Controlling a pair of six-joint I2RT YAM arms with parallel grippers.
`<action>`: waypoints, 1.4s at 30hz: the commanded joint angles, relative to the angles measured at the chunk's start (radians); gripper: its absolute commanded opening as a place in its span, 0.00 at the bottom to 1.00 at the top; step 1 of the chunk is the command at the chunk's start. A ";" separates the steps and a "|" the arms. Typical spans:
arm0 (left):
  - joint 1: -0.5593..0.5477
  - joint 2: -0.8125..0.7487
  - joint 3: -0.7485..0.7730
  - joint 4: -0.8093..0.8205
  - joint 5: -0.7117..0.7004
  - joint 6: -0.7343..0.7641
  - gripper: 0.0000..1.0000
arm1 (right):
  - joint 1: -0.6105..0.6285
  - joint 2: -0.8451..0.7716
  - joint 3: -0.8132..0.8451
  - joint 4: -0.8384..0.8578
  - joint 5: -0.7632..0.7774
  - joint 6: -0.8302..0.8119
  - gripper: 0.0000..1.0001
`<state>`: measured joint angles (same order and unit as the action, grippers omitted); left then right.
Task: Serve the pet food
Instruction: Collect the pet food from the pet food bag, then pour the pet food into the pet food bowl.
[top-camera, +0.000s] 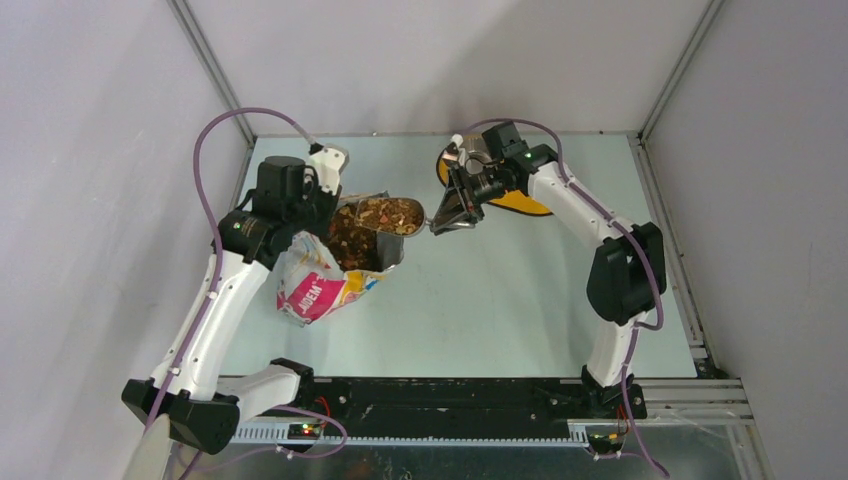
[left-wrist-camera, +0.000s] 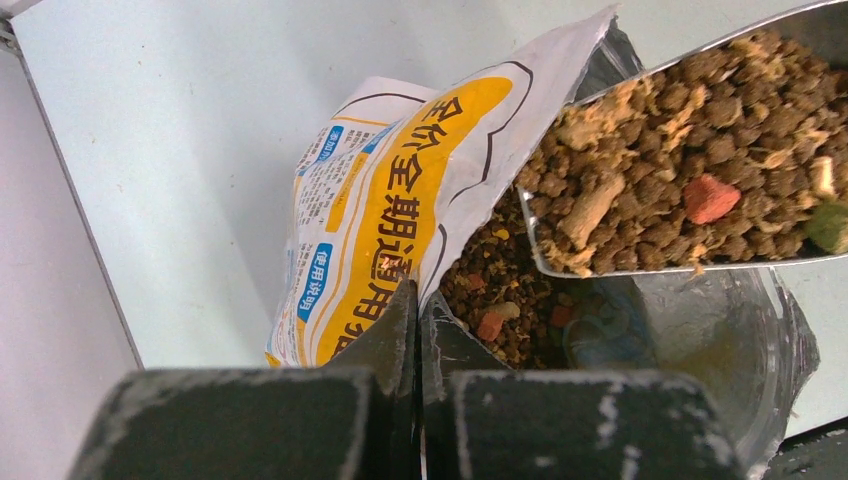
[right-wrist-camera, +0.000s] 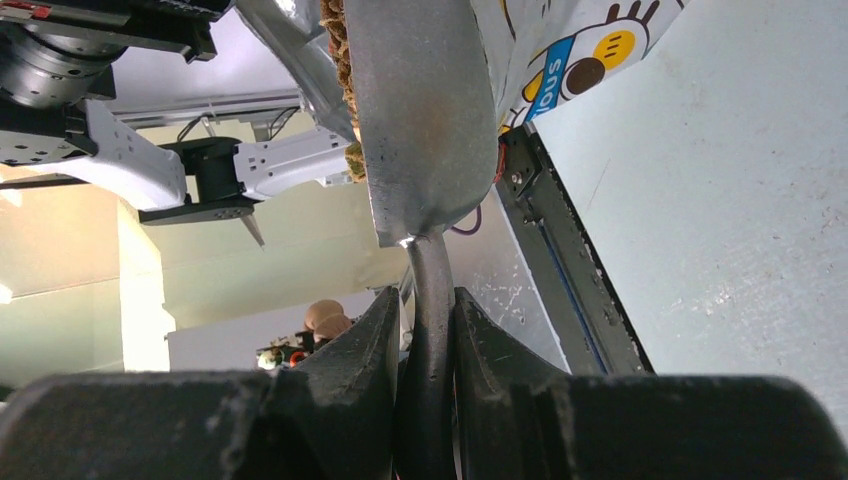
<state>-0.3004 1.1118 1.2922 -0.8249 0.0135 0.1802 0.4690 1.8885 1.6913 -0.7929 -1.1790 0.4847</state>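
Left pincer (left-wrist-camera: 417, 320) is pinched shut on the rim of the cat-food bag (left-wrist-camera: 400, 200), propping the mouth open for scooping. Right pincer (right-wrist-camera: 432, 330) is clamped on the thin handle of the metal scoop (right-wrist-camera: 425, 110), with the bowl kept level, probably so the heap doesn't spill. Kibble (left-wrist-camera: 690, 190) fills the scoop, which hangs over the bag mouth, and there is more down inside the bag. Bag sits at 9 o'clock on the bench (top-camera: 500, 300). Yellow feeder (top-camera: 522, 205) is at 1 o'clock behind the right arm, likely the target. Bag print reads "全价全期通用" on its yellow band, and the right wrist view shows the fragment "IOUS"
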 joint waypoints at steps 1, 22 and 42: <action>0.016 -0.013 0.031 0.033 -0.002 -0.024 0.00 | -0.029 -0.090 0.042 -0.003 -0.071 -0.032 0.00; 0.051 0.021 0.060 0.029 -0.022 -0.044 0.00 | -0.184 -0.090 0.097 -0.007 -0.068 -0.008 0.00; 0.057 0.007 0.051 0.033 0.001 -0.043 0.00 | -0.299 0.102 0.201 0.307 -0.029 0.290 0.00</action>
<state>-0.2584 1.1320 1.3113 -0.8253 0.0074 0.1471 0.1837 1.9808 1.8282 -0.6044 -1.1698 0.7059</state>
